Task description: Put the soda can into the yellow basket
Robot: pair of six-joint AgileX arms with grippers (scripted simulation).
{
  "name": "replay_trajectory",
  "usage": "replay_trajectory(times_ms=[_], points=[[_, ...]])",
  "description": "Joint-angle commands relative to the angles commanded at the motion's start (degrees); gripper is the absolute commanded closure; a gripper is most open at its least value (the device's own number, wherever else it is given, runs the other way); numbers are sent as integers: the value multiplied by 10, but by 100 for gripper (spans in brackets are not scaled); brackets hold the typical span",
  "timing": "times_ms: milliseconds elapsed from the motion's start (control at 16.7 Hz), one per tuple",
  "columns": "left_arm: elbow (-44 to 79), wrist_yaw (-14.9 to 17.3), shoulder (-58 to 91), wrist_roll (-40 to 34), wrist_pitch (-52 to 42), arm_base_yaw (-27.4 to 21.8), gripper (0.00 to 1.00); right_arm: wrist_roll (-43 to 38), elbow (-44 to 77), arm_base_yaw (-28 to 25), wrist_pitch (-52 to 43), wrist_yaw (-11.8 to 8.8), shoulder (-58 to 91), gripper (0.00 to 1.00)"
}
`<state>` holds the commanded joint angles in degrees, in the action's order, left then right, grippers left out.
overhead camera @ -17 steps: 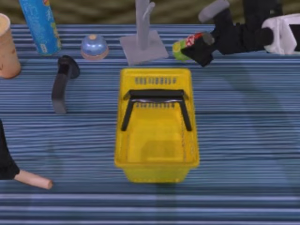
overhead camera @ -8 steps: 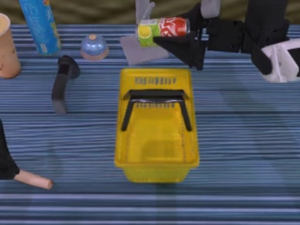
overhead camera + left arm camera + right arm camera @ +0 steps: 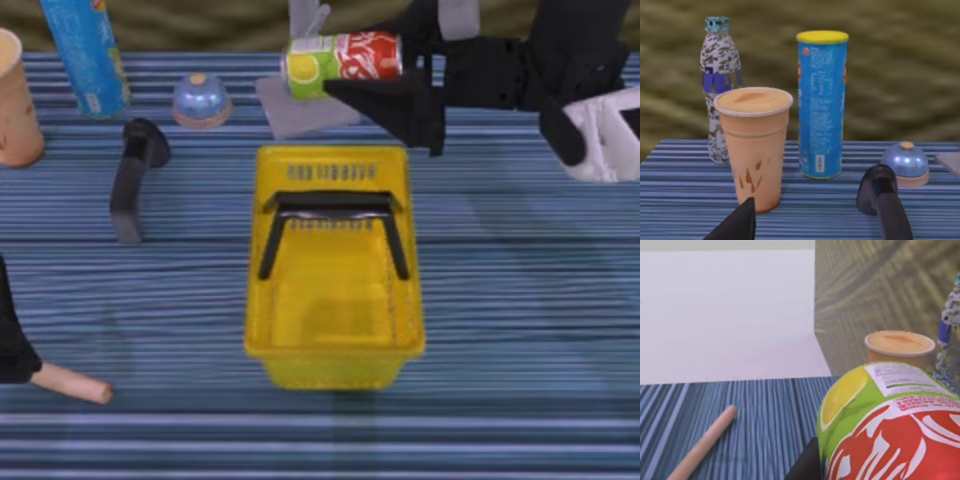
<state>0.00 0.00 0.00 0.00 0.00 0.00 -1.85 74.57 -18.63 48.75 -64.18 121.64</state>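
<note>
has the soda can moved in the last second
Yes. The soda can, held in the right gripper, has shifted toward the top view's left, from beside the grey stand's base to over it, beyond the yellow basket's far rim.

Changes from the earlier top views. The right gripper (image 3: 392, 72), closed on the soda can (image 3: 342, 62), now holds it raised and lying sideways, green end toward the table's left, above the grey stand (image 3: 303, 100) just behind the far rim of the yellow basket (image 3: 335, 160). One second ago the can is lower and farther right, beside the stand's base. Over the last half second it shifts only slightly leftward.
</note>
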Motion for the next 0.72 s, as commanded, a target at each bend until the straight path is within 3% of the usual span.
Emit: replay_trajectory(times_ms=[240,720], points=[[0,0,0,0,0,0,0,0,-1,1,22,-1,25,100],[0,0,0,0,0,0,0,3,-28,-3,171,2,148,100]])
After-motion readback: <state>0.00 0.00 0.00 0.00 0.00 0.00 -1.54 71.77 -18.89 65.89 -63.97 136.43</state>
